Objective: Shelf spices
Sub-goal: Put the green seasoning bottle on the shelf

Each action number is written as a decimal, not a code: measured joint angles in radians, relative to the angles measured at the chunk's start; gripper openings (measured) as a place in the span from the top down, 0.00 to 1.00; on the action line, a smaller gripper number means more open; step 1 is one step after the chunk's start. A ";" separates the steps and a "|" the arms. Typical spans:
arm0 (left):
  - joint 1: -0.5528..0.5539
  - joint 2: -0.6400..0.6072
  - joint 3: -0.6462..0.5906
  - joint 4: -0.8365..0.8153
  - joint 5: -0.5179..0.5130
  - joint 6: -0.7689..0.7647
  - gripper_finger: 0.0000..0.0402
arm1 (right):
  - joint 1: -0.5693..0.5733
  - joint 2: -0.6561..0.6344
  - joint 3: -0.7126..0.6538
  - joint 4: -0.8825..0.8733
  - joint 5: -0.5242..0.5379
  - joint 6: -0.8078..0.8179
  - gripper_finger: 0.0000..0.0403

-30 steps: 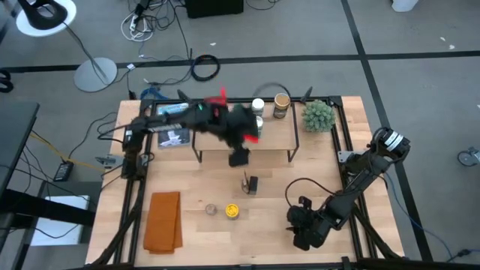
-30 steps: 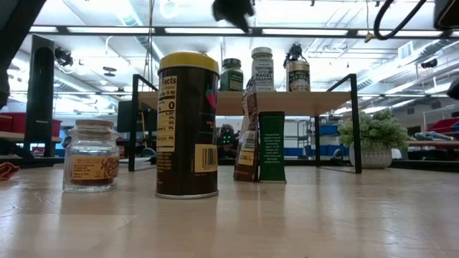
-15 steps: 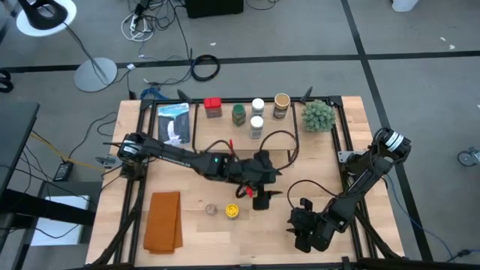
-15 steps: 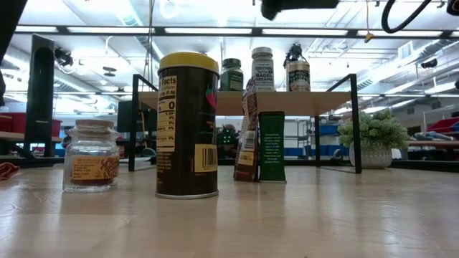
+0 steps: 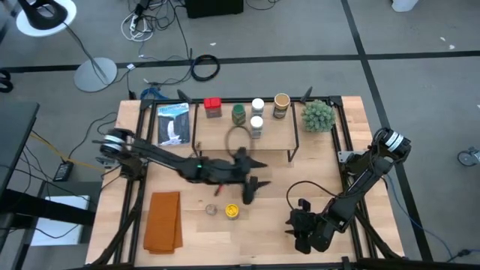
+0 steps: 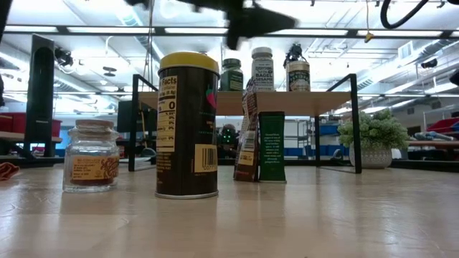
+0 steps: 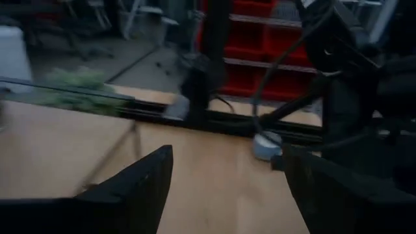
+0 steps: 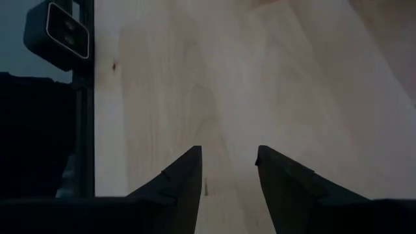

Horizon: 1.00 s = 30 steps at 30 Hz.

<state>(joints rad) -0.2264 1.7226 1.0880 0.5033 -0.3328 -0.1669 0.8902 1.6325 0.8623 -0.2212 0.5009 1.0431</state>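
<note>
High view: left claw [image 5: 251, 187] spread, empty, just beside yellow-lidded jar [image 5: 232, 211], before shelf [image 5: 274, 135].

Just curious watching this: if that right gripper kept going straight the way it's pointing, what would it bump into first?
Probably just the bare wooden tabletop: the right gripper points down at it, open, with nothing between or ahead of its fingers.
</note>
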 joint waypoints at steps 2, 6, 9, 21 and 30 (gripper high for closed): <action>-0.002 -0.087 -0.092 0.009 -0.042 0.009 0.27 | 0.000 0.000 0.000 -0.001 0.019 0.000 0.63; 0.015 -0.259 -0.245 0.006 -0.156 0.035 0.27 | -0.004 0.000 0.000 -0.005 0.056 0.000 0.63; 0.052 -0.335 -0.320 -0.010 -0.173 0.081 0.27 | -0.011 0.000 0.000 -0.010 0.078 0.000 0.63; 0.372 -0.393 -0.350 -0.150 -0.008 0.107 0.27 | -0.034 0.000 0.000 -0.040 0.082 -0.006 0.63; 0.490 -0.391 -0.350 -0.205 0.055 0.133 0.27 | -0.035 0.000 0.000 -0.076 0.097 0.010 0.63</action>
<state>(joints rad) 0.2637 1.3312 0.7380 0.2979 -0.2773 -0.0338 0.8555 1.6329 0.8623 -0.2976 0.5977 1.0531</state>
